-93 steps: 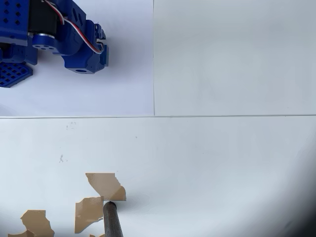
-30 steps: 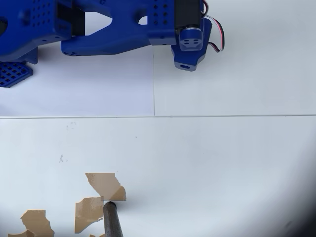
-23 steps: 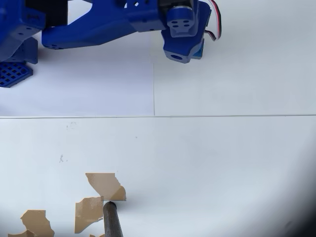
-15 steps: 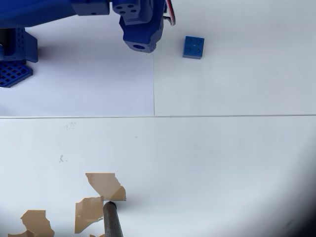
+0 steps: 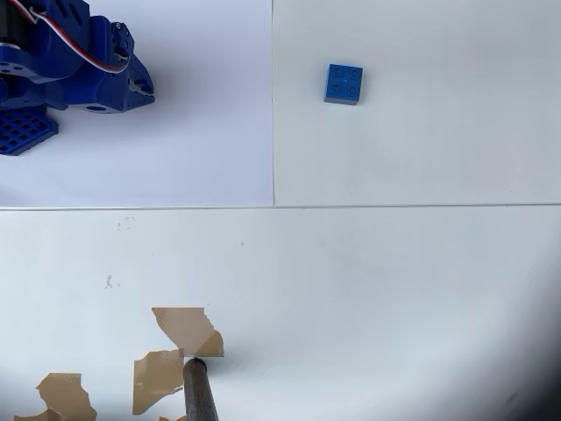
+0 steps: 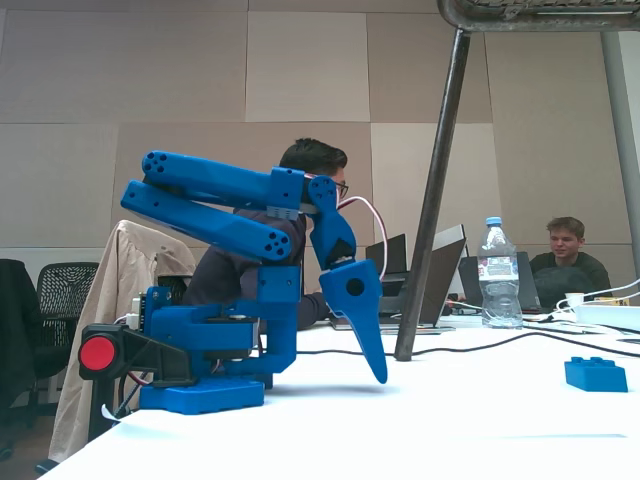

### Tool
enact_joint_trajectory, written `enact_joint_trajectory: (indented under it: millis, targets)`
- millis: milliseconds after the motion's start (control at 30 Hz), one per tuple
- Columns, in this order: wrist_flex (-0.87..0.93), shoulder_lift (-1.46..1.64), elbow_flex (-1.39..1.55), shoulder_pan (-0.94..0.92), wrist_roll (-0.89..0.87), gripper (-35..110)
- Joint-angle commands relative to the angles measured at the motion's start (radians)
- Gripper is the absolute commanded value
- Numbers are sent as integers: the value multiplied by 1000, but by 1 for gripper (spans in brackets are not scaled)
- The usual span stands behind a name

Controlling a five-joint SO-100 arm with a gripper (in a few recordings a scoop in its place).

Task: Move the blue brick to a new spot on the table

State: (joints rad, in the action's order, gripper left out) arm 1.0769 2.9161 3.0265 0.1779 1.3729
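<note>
There, blue brick (image 5: 344, 84) flat on the white counter (image 5: 394, 289), studs up, just right of the paper sheet (image 5: 202, 132) edge in the overhead view, upper middle. In the fixed view, same brick (image 6: 596, 374) low at far right, well apart from the pincer (image 6: 376, 372). Nothing touching it. Bare counter all round the brick, wide open below and to the right; torn tape patches (image 5: 186, 329) and a dark rod (image 5: 200, 390) far off near the bottom edge. Arm folded back over its base, pincer tip pointing down just above the counter, holding nothing. Open or closed: closed.
</note>
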Motion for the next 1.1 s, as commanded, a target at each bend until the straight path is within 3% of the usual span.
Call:
enact_joint_trajectory:
  millis: [0, 33, 200, 533, 700, 1067]
  targets:
    - [129, 301, 103, 17, 35, 0]
    - [170, 420, 149, 3, 29, 0]
    - [124, 423, 193, -37, 80, 0]
    - [138, 416, 193, 11, 31, 0]
    - [135, 423, 193, 0, -115, 1]
    - [135, 423, 193, 0, -115, 1]
